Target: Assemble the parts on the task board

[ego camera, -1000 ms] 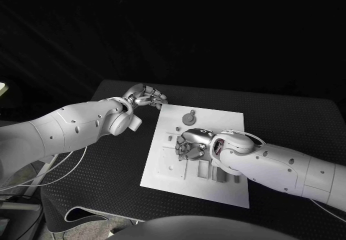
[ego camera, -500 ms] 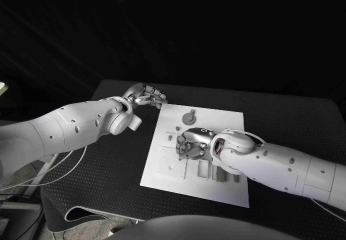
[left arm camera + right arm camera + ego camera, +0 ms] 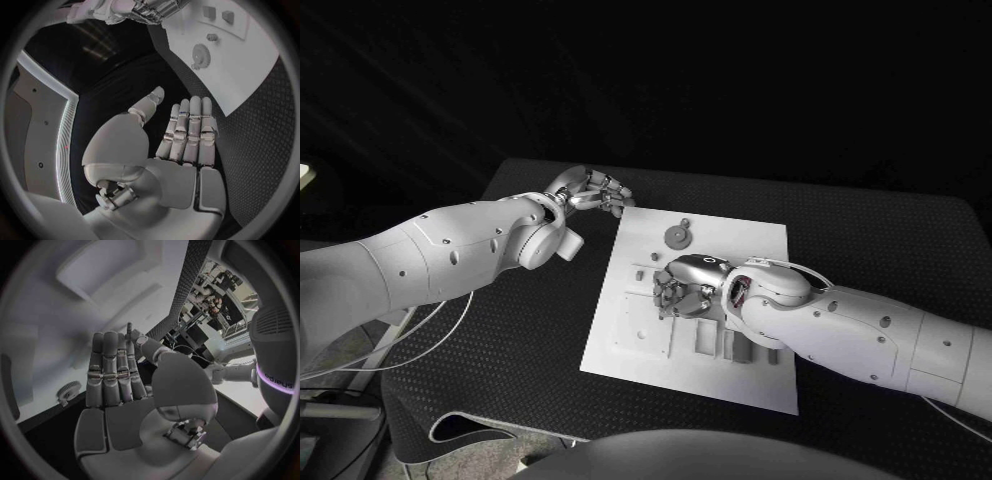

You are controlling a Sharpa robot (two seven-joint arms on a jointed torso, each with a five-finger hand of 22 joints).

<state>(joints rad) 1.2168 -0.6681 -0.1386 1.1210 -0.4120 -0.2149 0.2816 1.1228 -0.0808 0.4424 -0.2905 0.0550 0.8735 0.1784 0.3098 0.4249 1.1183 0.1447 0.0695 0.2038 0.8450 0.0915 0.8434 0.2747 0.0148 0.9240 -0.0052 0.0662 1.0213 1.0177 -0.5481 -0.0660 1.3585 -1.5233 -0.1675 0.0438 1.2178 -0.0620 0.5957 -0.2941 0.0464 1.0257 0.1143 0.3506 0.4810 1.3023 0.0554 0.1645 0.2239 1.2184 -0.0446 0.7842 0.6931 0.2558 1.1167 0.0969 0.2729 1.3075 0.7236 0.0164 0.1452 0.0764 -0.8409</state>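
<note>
One white task board (image 3: 759,248) lies on one black table (image 3: 502,330). Two white arms reach in, each ending in one silver hand: the left hand (image 3: 589,190) at the board's far left corner, the right hand (image 3: 684,284) over the board's middle. One round gear (image 3: 676,236) stands out on the far part of the board. Other small parts lie around the right hand and along the near side, too small and too hidden to count surely.
</note>
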